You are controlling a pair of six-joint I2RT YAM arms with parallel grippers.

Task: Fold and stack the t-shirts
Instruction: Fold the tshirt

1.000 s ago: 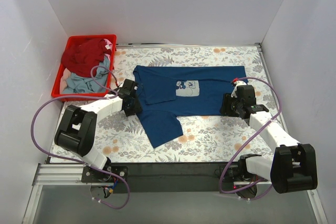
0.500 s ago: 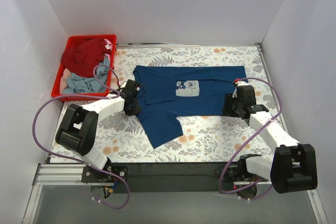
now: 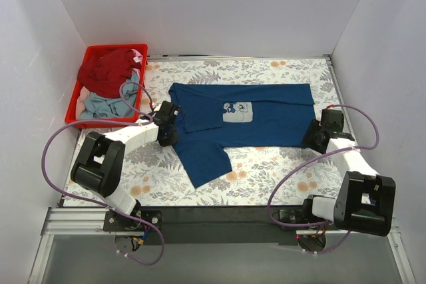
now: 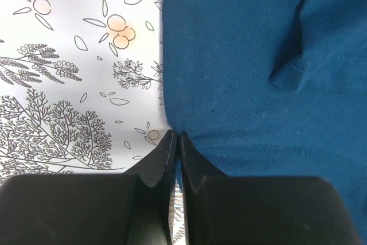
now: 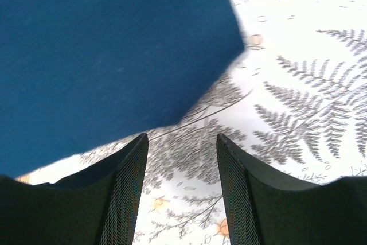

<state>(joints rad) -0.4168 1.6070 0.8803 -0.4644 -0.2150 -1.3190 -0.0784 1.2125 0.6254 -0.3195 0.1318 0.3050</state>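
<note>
Cloth limp and light: my left gripper (image 4: 175, 139) pinches the soft navy blue t-shirt (image 3: 266, 121) at its nine-o'clock edge; my right gripper (image 5: 180, 139) gapes wide, empty.

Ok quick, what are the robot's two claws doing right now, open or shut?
Left gripper: shut, pinching the edge of the navy t-shirt.
Right gripper: open, holding nothing.

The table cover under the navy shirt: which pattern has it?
The table cover is white with grey ferns and orange flowers, clearest in the left wrist view.
</note>
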